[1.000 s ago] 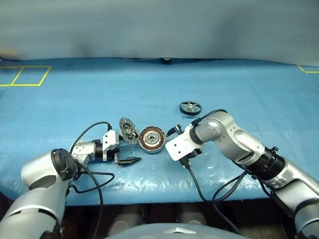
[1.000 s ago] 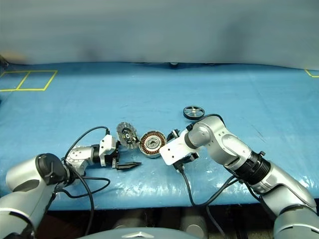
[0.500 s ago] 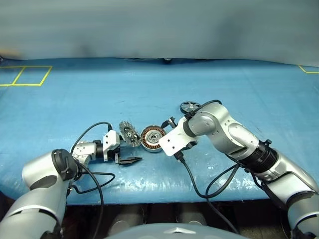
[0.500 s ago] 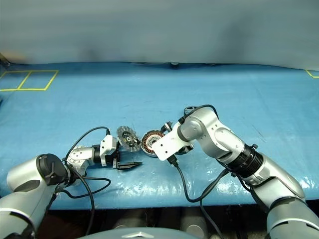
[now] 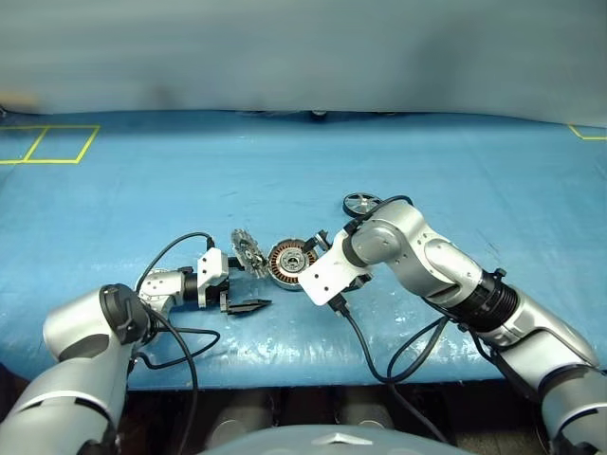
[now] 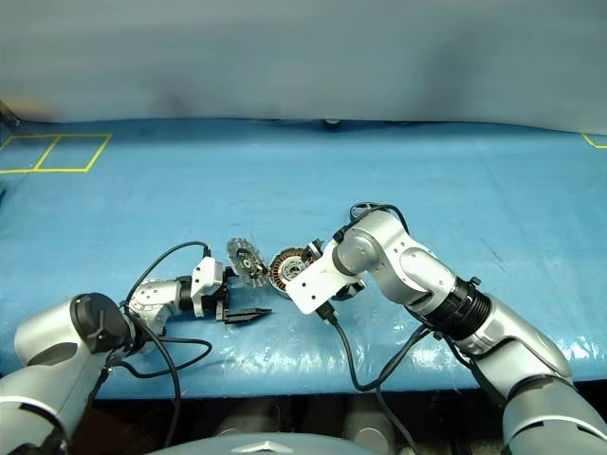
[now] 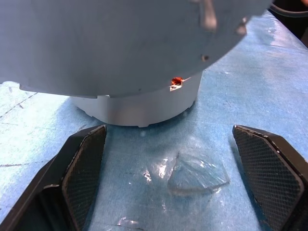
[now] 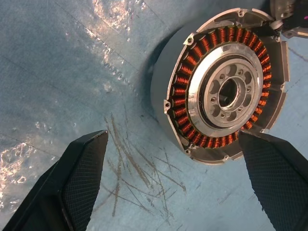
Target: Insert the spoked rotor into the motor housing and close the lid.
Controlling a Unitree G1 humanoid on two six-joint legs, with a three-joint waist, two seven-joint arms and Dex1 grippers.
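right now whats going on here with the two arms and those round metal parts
A two-armed robot is assembling a small motor on a blue table. The motor housing lies open, its copper windings facing up, with the lid tilted up at its left edge. The right claw hangs open just above the housing, holding nothing. The left claw waits open beside the lid. The spoked rotor lies on the table behind the right arm, not yet inserted.

Showing silver-grey rounded arm shells with black joint bands on left arm point(image 5: 90, 332) and right arm point(image 5: 446, 275). Carrying white wrist blocks. Trailing black cables point(image 5: 379, 355) in loops from both wrists. Ending in black fingers point(image 8: 82, 178) with cross-hatched mesh pads.
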